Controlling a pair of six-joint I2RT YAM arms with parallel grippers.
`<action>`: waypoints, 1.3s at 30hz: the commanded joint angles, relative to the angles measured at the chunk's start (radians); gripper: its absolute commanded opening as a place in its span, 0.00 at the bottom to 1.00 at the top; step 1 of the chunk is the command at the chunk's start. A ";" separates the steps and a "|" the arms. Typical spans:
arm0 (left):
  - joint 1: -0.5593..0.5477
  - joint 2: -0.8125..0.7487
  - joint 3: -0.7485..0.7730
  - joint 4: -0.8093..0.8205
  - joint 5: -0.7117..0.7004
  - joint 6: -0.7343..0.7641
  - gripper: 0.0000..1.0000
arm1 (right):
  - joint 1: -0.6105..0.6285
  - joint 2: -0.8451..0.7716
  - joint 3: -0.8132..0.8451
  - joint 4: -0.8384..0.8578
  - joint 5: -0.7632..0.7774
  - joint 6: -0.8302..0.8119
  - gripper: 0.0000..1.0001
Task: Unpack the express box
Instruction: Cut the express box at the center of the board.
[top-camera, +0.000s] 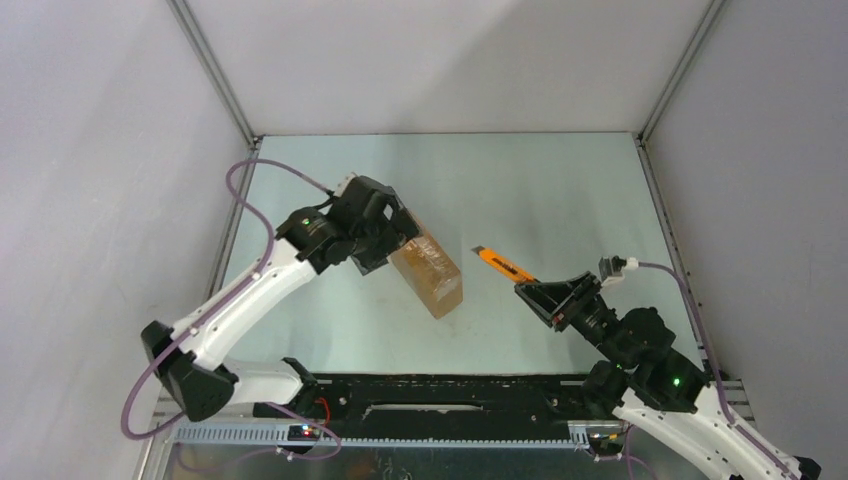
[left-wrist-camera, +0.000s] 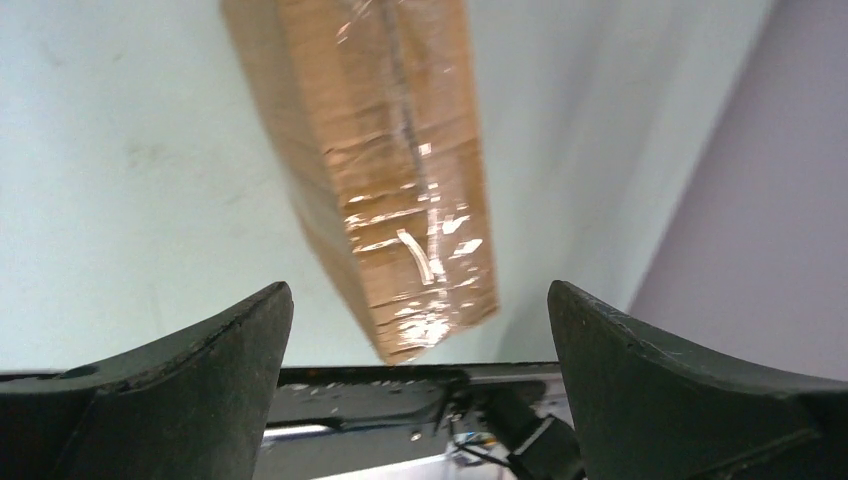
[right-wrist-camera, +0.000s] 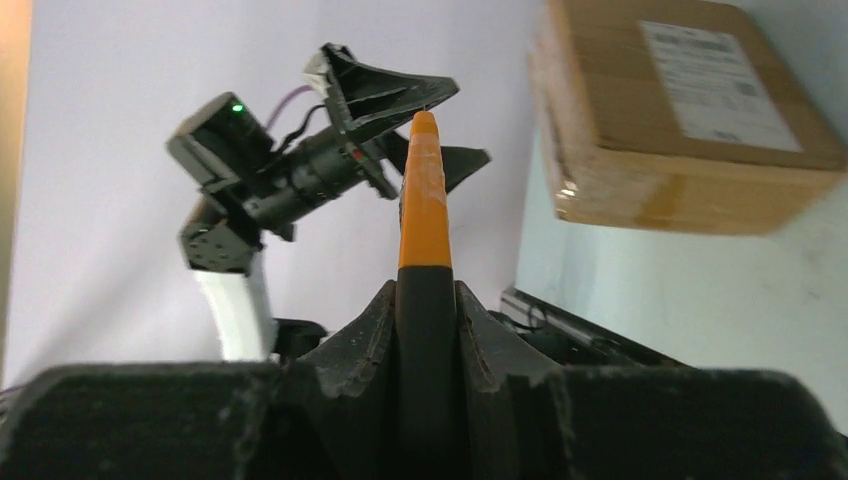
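Left jaws stand wide apart with nothing between them, the express box (left-wrist-camera: 400, 190) just ahead of their tips. Right jaws are clamped on the black handle of the utility knife (right-wrist-camera: 424, 200), orange end towards the box. It sits mid-way across the desk (top-camera: 560, 190), between the arms, seemingly up on a long edge. Likely light, stiff cardboard, slick with tape; best held across its narrow sides, leaving the taped seam free

brown express box (top-camera: 427, 270), white label; orange-black utility knife (top-camera: 503, 265)
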 joint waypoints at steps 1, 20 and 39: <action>-0.038 0.073 0.071 -0.209 -0.058 -0.032 1.00 | 0.082 -0.091 -0.042 -0.245 0.188 0.064 0.00; -0.113 0.398 0.323 -0.329 -0.009 -0.075 1.00 | 0.180 -0.013 -0.059 -0.320 0.242 0.065 0.00; -0.036 0.517 0.307 -0.286 0.137 -0.134 0.65 | 0.180 0.022 -0.015 -0.245 0.221 0.000 0.00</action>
